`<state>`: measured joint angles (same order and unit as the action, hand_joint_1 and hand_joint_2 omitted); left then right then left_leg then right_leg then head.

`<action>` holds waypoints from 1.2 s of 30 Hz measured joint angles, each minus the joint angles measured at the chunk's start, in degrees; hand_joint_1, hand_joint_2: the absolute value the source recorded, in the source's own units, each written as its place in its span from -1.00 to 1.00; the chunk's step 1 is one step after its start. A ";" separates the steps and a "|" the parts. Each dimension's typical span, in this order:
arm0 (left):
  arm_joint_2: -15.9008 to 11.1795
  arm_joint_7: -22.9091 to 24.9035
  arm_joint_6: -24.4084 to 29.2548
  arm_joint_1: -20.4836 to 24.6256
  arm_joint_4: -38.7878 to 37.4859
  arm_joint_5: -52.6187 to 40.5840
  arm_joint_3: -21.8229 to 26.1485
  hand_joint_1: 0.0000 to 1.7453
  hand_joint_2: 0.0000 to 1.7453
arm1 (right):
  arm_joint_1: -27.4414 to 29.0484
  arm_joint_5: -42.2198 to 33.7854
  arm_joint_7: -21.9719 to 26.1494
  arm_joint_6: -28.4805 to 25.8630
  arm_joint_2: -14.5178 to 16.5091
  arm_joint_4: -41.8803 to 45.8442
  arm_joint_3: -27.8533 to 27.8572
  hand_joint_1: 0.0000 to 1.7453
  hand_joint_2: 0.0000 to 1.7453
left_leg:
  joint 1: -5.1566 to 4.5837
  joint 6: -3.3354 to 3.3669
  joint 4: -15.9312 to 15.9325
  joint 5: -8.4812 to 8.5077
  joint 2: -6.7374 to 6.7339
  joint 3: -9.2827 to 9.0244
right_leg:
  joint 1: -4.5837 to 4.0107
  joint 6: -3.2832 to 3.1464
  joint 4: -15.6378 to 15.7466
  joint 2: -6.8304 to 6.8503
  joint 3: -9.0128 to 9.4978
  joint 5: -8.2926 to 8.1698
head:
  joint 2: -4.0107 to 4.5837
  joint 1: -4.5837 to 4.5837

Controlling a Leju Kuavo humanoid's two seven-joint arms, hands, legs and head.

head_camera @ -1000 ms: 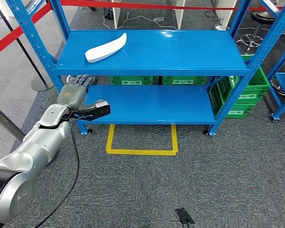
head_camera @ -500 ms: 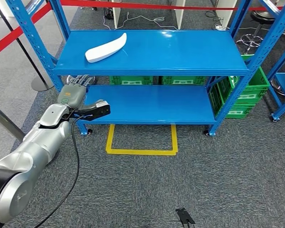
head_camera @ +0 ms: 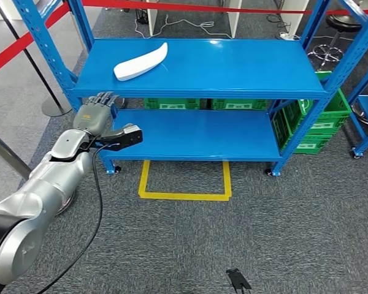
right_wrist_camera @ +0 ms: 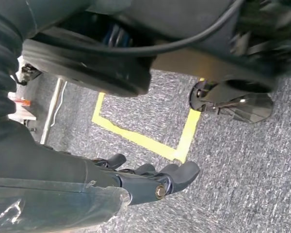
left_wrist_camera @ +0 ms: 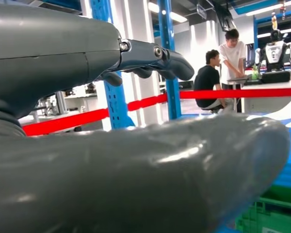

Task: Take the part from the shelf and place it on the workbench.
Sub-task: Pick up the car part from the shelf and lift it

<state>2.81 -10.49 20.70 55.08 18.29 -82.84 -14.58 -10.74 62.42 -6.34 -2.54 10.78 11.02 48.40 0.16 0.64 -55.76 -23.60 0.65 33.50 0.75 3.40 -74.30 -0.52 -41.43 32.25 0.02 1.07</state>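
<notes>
A: Part location?
B: White part (head_camera: 141,61) lies on the blue shelf's (head_camera: 247,64) top level, untouched. Left robot hand (head_camera: 95,111) near the shelf edge below it, released.
A: Right robot hand (right_wrist_camera: 151,180)?
B: Wrist view: over carpet, fingers extended, grasping nothing; its thumb is hidden.

I see green plastic crates (head_camera: 317,125) behind and beside the blue shelf, a yellow tape rectangle (head_camera: 184,182) on grey carpet, a red barrier tape (head_camera: 20,44), and two people (left_wrist_camera: 220,73) beyond it.
</notes>
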 joint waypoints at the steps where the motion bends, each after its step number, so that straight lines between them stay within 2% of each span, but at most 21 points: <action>1: 0.02 0.01 -0.02 -0.10 0.00 -0.01 -0.16 -1.00 -1.00 | 0.05 0.01 0.00 0.00 0.00 0.00 0.01 -1.00 1.00 | 0.04 -0.14 -0.03 -0.20 0.04 -0.20 | 0.04 0.06 -0.38 0.02 -0.83 -0.97 | 0.00 0.02; 3: 0.02 0.02 -0.07 -0.21 0.00 -0.04 -0.45 -1.00 -1.00 | 0.05 0.02 0.01 0.00 0.00 0.00 0.02 -1.00 1.00 | 0.20 -0.55 -0.15 -0.69 0.11 -0.73 | 0.19 0.18 3.71 0.07 0.19 -4.84 | 0.00 -0.01; 5: 0.01 0.02 -0.09 -0.20 0.00 -0.07 -0.55 -1.00 -1.00 | 0.03 0.03 0.01 0.00 0.00 0.00 0.01 -1.00 1.00 | 0.30 -0.77 -0.24 -0.95 0.13 -1.00 | 0.28 0.26 6.84 0.11 1.36 -7.02 | 0.00 -0.02; 8: 0.02 0.03 -0.09 -0.19 0.00 -0.08 -0.55 -1.00 -1.00 | 0.03 0.03 0.01 0.00 0.00 0.00 0.01 -1.00 1.00 | 0.33 -0.81 -0.27 -1.00 0.13 -1.04 | 0.30 0.28 7.44 0.11 1.59 -7.36 | 0.00 -0.01; 10: 0.02 0.10 -0.10 -0.08 0.00 -0.11 -0.60 -1.00 -1.00 | 0.03 0.08 0.01 0.00 0.05 -0.02 0.02 -1.00 1.00 | 0.27 -1.32 -0.64 -1.55 0.15 -1.17 | 0.37 0.57 10.94 0.11 3.29 -8.38 | 0.00 0.08; 11: 0.02 0.14 -0.11 0.01 0.00 -0.12 -0.63 -1.00 -1.00 | 0.01 0.13 0.01 0.00 0.11 -0.04 0.02 -1.00 1.00 | 0.19 -1.63 -0.90 -1.83 0.17 -1.12 | 0.40 0.38 12.63 0.04 4.12 -8.63 | 0.00 0.15; 12: 0.04 0.17 -0.12 0.13 0.01 -0.08 -0.70 -1.00 -1.00 | 0.00 0.21 0.01 -0.01 0.16 -0.07 0.04 -1.00 1.00 | 0.14 -2.21 -1.55 -2.39 0.13 -0.90 | 0.44 -0.25 14.06 -0.08 4.93 -8.55 | 0.00 0.01; 13: 0.06 0.19 -0.13 0.27 0.02 -0.03 -0.75 -1.00 -1.00 | -0.04 0.27 0.03 -0.01 0.21 -0.09 0.06 -1.00 1.00 | 0.11 -2.65 -2.99 -3.07 0.08 -0.10 | 0.44 -1.11 14.26 -0.21 5.22 -8.11 | 0.00 -0.18; 15: 0.10 0.20 -0.15 0.44 0.03 0.09 -0.85 -1.00 -1.00 | -0.07 0.39 0.07 -0.02 0.22 -0.09 0.10 -1.00 1.00 | 0.21 -3.49 -9.23 -5.48 -0.03 3.49 | 0.49 -2.64 14.28 -0.36 5.63 -7.30 | 0.00 -0.70; 17: 0.07 0.20 -0.20 0.31 -0.01 0.11 -0.86 -1.00 -1.00 | -0.02 0.41 0.09 -0.02 0.22 -0.09 0.11 -1.00 1.00 | 0.22 -3.66 -16.11 -6.97 -0.04 8.23 | 0.48 -2.92 14.28 -0.36 6.21 -6.70 | 0.00 -0.79; 18: 0.07 0.20 -0.21 0.18 -0.03 0.11 -0.86 -1.00 -1.00 | 0.03 0.42 0.08 -0.03 0.22 -0.09 0.12 -1.00 1.00 | 0.22 -3.60 -17.32 -6.31 -0.03 9.63 | 0.48 -2.92 14.28 -0.38 6.60 -6.36 | 0.00 -0.81; 19: 0.07 0.20 -0.22 0.09 -0.04 0.11 -0.87 -1.00 -1.00 | 0.07 0.42 0.08 -0.03 0.22 -0.09 0.14 -1.00 1.00 | 0.22 -3.45 -16.40 -4.50 -0.03 9.95 | 0.48 -2.86 14.28 -0.41 7.09 -6.00 | 0.00 -0.84; 21: 0.07 0.20 -0.22 0.12 -0.05 0.11 -0.89 -1.00 -1.00 | 0.06 0.42 0.08 -0.04 0.22 -0.09 0.17 -1.00 1.00 | 0.20 -2.97 -9.97 0.84 -0.06 8.05 | 0.48 -2.57 14.34 -0.47 8.14 -5.20 | 0.00 -0.85; 23: 0.05 0.20 -0.23 0.35 -0.05 0.12 -0.91 -1.00 -1.00 | -0.03 0.42 0.09 -0.04 0.22 -0.09 0.20 -1.00 1.00 | 0.03 -2.47 -3.86 3.19 -0.07 5.50 | 0.29 -1.96 14.41 -0.57 8.71 -4.46 | 0.00 -0.87; 25: 0.07 0.20 -0.24 0.46 -0.04 0.13 -0.92 -1.00 -1.00 | -0.10 0.42 0.09 -0.04 0.22 -0.09 0.21 -1.00 1.00 | -0.13 -1.93 -1.65 2.27 -0.05 4.38 | 0.11 -1.22 14.65 -0.57 9.10 -4.27 | 0.00 -0.89; 28: 0.07 0.20 -0.24 0.49 -0.03 0.14 -0.92 -1.00 -1.00 | -0.11 0.42 0.09 -0.05 0.22 -0.09 0.23 -1.00 1.00 | 0.07 -0.96 -1.03 1.44 0.01 3.28 | 0.09 -0.46 13.79 -0.21 9.13 -3.30 | 0.00 -0.82; 30: 0.04 0.19 -0.24 0.46 -0.03 0.17 -0.93 -1.00 -1.00 | -0.11 0.42 0.09 -0.04 0.22 -0.09 0.26 -1.00 1.00 | 0.06 -0.41 -0.93 0.95 0.09 2.53 | -0.02 -0.42 7.88 -0.01 5.83 -1.09 | 0.00 -0.72; 32: 0.09 0.18 -0.25 0.01 -0.04 0.17 -0.95 -1.00 -1.00 | 0.00 0.42 0.08 -0.04 0.22 -0.09 0.30 -1.00 1.00 | -0.12 -0.12 -0.95 0.24 0.16 1.86 | -0.21 -0.52 0.60 -0.01 0.88 0.94 | 0.00 -0.65; 33: 0.10 0.17 -0.26 -0.31 -0.04 0.16 -0.96 -1.00 -1.00 | 0.09 0.42 0.08 -0.04 0.22 -0.09 0.32 -1.00 1.00 | -0.19 -0.10 -0.96 -0.17 0.20 1.40 | -0.31 -0.56 -1.05 -0.01 -0.83 0.86 | 0.00 -0.65; 34: 0.11 0.17 -0.27 -0.57 -0.04 0.15 -0.96 -1.00 -1.00 | 0.17 0.42 0.07 -0.04 0.22 -0.09 0.33 -1.00 1.00 | -0.24 -0.12 -0.97 -0.66 0.22 0.78 | -0.38 -0.62 -0.59 -0.01 -1.57 -0.41 | 0.00 -0.65; 36: 0.14 0.17 -0.28 -0.71 -0.04 0.15 -0.97 -1.00 -1.00 | 0.26 0.42 0.08 -0.04 0.22 -0.09 0.34 -1.00 1.00 | -0.26 -0.34 -0.96 -1.84 0.24 -0.80 | -0.42 -0.78 5.93 0.03 -0.28 -6.06 | 0.00 -0.64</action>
<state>2.95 -10.32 20.41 54.36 18.25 -82.68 -15.55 -10.48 62.84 -6.26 -2.58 10.99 10.93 48.74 -0.11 0.30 -56.72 -25.44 0.89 32.69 0.33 2.62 -68.37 -0.50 -41.71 26.19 0.02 0.43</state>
